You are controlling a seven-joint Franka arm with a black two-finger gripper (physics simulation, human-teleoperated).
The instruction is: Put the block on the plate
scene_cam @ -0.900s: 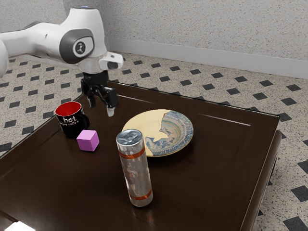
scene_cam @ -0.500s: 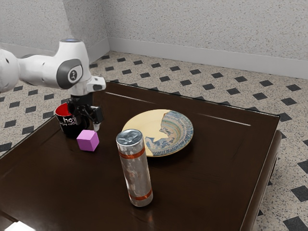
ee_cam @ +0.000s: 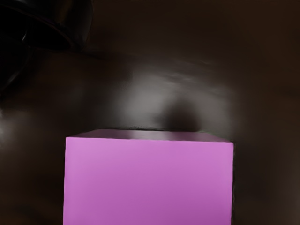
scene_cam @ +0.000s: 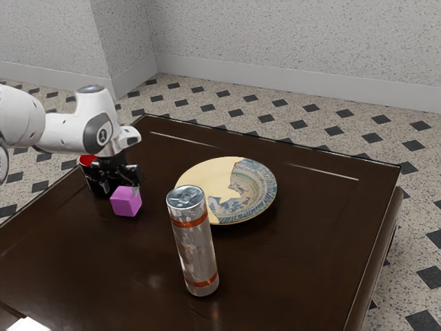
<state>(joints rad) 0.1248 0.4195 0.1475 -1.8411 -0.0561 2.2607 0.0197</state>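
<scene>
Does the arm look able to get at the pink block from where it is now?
Probably yes. The open gripper is right at the block, and the wrist view shows nothing lying over the block's top. The black mug stands close, but beside the block, so it likely leaves the way free.

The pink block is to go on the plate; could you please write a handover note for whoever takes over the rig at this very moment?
Gripper: open, down at the block, not gripping it.
Block: on the table, near the mug.
Plate: on the table, toward the exterior view's right from the block; the upright silver cylinder is near it.
Done: the gripper is at the block.
Left: close on it, lift, carry it to the plate, set it down, release.
</scene>
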